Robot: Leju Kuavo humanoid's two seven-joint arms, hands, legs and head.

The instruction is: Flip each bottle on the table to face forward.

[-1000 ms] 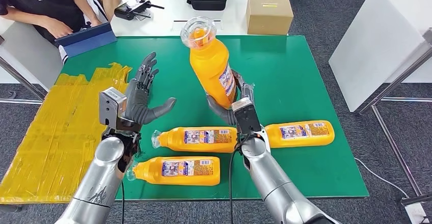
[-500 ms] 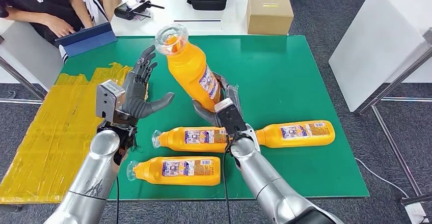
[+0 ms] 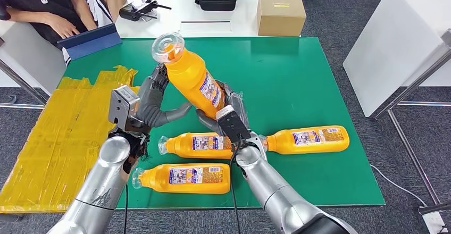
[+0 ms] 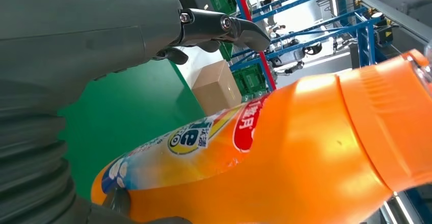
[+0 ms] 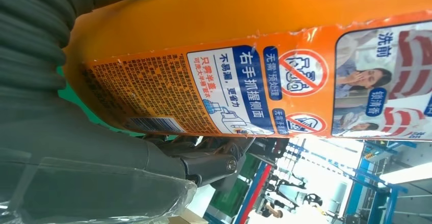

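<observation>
At centre left, the left hand [image 3: 151, 106] was spread wide, fingers beside the raised bottle [image 3: 192, 80] but not gripping it. The right hand [image 3: 226, 114] clasped that bottle's base, tilted up-left. Four bottles in all: three lay flat [image 3: 205, 144] [image 3: 183, 177] [image 3: 307, 139] on the green table [image 3: 298, 80].

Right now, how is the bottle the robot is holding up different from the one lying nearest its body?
The raised bottle is off the table, tilted with its clear cap up; the nearest bottle lies flat on the green mat, cap pointing to the robot's left. The raised bottle is gripped at its base by the right hand, with the left hand beside it; no hand touches the nearest bottle. Both are orange with printed labels.
</observation>
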